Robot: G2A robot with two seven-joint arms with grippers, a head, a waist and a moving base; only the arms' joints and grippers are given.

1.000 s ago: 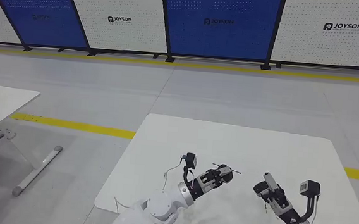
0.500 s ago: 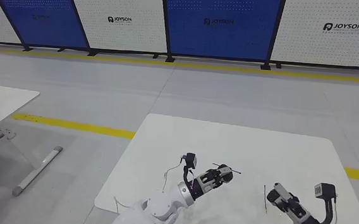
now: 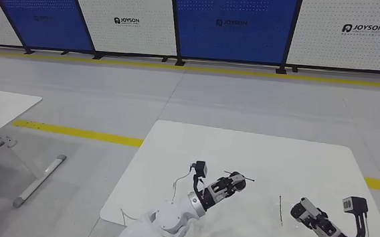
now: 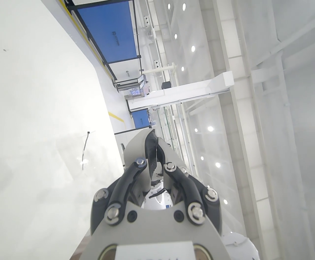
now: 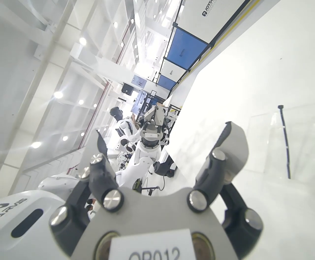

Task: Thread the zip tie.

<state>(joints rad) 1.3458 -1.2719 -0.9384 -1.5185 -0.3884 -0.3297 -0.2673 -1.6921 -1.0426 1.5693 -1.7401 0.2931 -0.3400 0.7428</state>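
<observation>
Progress: threading not yet done. Left gripper (image 4: 153, 145) is clenched on a thin black plastic zip tie (image 3: 250, 181) above the white table (image 3: 194, 146). Right gripper (image 5: 165, 133) stands spread, empty; a second black zip tie (image 3: 280, 211) lies straight, unlooped, beside it.

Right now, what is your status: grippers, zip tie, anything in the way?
Left gripper shut on held zip tie. Right gripper open, empty, beside loose zip tie lying on table. Nothing in the way seen.
</observation>
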